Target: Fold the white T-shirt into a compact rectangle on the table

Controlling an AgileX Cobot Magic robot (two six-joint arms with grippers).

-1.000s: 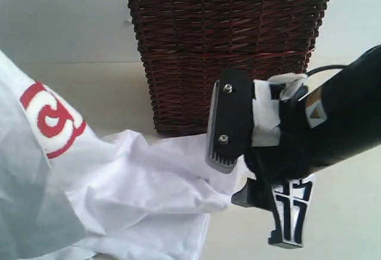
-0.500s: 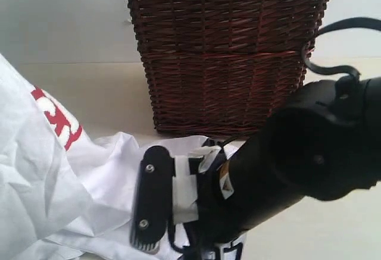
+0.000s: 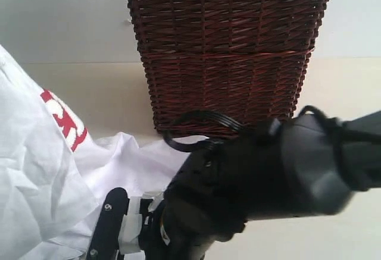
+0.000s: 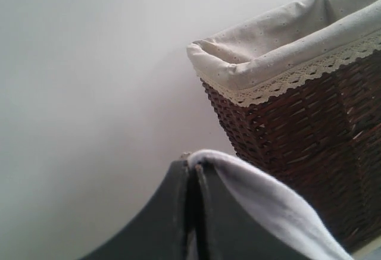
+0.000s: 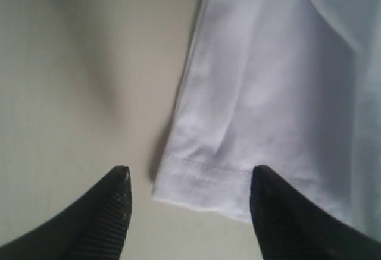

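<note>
While left gripper (image 4: 191,169) pinches white T-shirt (image 4: 265,207) | right gripper (image 5: 190,175) gapes, empty, over cream table (image 5: 71,93) | basket (image 3: 226,58) behind

Counter (image 3: 89,87): pale cream, matte, flat. Basket (image 3: 226,58) stands upright on it at the back. Shirt (image 3: 137,171) lies rumpled on it in front of the basket, apparently reaching the basket's foot, though that spot is partly blocked. A stitched hem (image 5: 202,179) rests flat on bare counter.
</note>
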